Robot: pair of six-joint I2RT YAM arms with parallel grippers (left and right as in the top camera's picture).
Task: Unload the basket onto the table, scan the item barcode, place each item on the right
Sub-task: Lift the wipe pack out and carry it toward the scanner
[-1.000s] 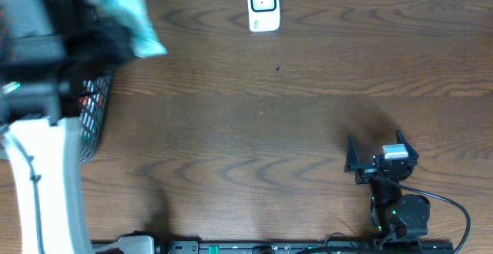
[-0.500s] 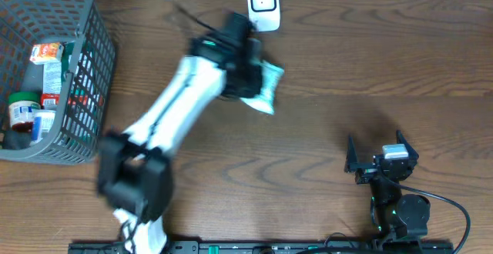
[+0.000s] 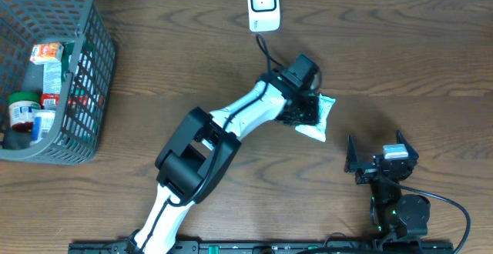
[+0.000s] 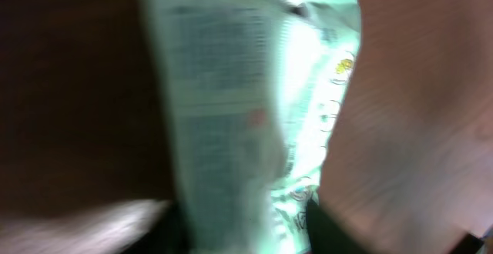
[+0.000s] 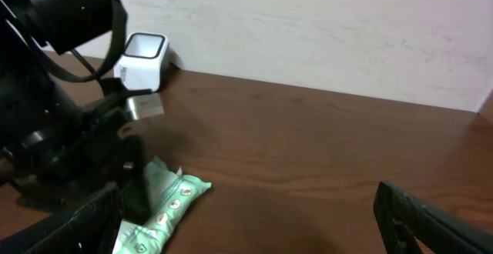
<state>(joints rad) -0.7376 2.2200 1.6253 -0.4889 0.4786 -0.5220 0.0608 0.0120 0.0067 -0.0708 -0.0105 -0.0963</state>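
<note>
Dark wood-grain table [image 3: 431,54], plain white wall [image 5: 308,31] behind

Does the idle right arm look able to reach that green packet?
Probably yes: the green packet is near the right gripper, whose jaws stand open, with bare table between. The left gripper at the packet could crowd it.

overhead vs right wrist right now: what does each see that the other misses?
Overhead only: the basket at far left with the items in it, and the full length of the left arm. Right wrist only: the side of the scanner and the face of the wall behind it. Both: the scanner, the green packet and the left tool right at the packet.
</note>
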